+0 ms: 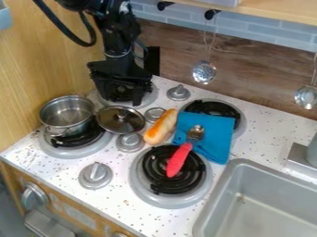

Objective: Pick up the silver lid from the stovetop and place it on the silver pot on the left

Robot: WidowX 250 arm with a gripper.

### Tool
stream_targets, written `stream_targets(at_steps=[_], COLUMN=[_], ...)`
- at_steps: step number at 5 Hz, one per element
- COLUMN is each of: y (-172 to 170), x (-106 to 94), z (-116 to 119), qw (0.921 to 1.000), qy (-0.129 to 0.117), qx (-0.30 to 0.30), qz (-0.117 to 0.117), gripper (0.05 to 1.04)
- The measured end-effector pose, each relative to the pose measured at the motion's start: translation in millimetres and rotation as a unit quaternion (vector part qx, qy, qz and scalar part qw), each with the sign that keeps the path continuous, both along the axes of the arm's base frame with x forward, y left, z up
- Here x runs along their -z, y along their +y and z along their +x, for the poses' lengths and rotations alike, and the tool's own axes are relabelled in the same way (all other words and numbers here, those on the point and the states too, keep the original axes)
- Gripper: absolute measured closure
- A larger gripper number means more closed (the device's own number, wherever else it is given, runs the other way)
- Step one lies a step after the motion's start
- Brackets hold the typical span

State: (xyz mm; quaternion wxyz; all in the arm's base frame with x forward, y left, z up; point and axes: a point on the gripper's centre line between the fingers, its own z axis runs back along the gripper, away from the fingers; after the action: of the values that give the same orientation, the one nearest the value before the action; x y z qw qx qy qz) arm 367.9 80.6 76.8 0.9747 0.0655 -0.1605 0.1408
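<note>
One black robot arm [117, 32] comes down from the top edge, left of centre, and here's its pose: nearly vertical, the wrist pointing downward and the gripper [128, 97] hanging over the back-left burner [148, 98]. How far its jaws are parted, I can't tell from this angle, nor whether anything is between them.

Just below it in the view sits the round lid [117, 121], dark glass with a metal rim and a knob, close by the right side of the two-handled metal pot [65, 115]. Whether their rims touch, I can't say. The pot stands upright on the front-left burner [74, 149], open at the top.

Over to the right of the lid, a toy bread roll [161, 127], golden brown on top, lies aslant beside a blue cloth [213, 139]. That cloth lies partly over the back-right burner [240, 125]. And across the cloth goes a spoon [178, 160], metal bowl on the fabric, red handle reaching over the front-right burner's black coil [158, 172].

Bottom right, there's the grey sink [272, 190]; up behind, a slotted ladle [204, 71] hangs from a hook against the wood-look backsplash [260, 74].
</note>
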Motion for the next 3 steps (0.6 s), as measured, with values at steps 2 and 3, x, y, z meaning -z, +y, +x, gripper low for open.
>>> stream_targets(at_steps=[2,3], y=[0,5], x=[24.7,31.4], z=[-2,8], qw=[0.9992,0.9989], qy=[0.038,0.04], qx=[-0.008,-0.021], qz=[-0.007,-0.014], gripper=[0.079,0.079])
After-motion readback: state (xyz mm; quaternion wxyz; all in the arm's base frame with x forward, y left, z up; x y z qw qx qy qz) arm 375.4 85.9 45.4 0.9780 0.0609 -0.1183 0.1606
